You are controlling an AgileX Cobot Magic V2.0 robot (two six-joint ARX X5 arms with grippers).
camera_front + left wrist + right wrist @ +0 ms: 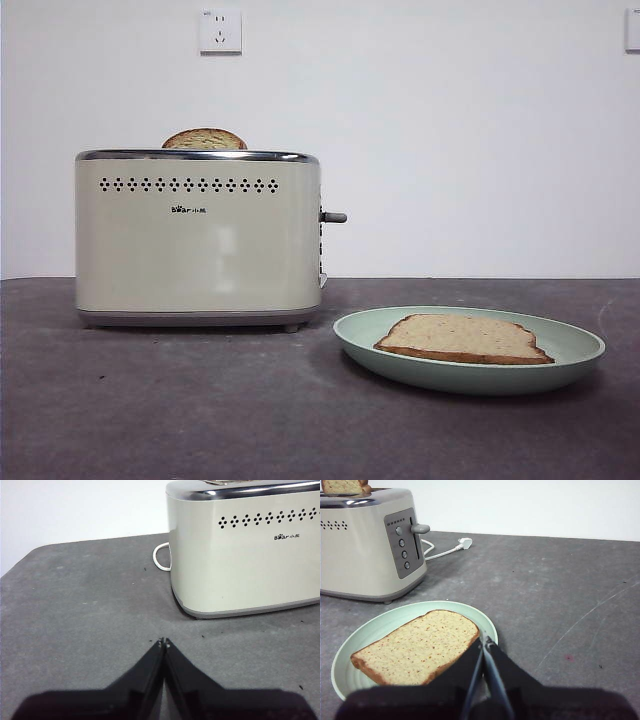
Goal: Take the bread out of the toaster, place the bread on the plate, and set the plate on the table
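Here, two slices of speckled wholemeal bread show: one thin tan slice with a brown crust (462, 338) lies flat in the single round, shallow, mint-green plate (580, 352), and a second, domed slice (204, 139) stands upright in a slot of the one boxy cream toaster with a chrome top rim (198, 240). In the front view the plate rests on the dark grey matte table (150, 410) at about four o'clock from the toaster, near it but not touching. The toaster's grey lever (334, 217) juts toward the plate's side, and its white cord and plug (465, 542) lie behind. The right gripper (485, 640), jaws pressed together and holding nothing, is held back short of the plate. The left gripper (163, 642), likewise closed and empty, sits over bare table near the toaster's other end.
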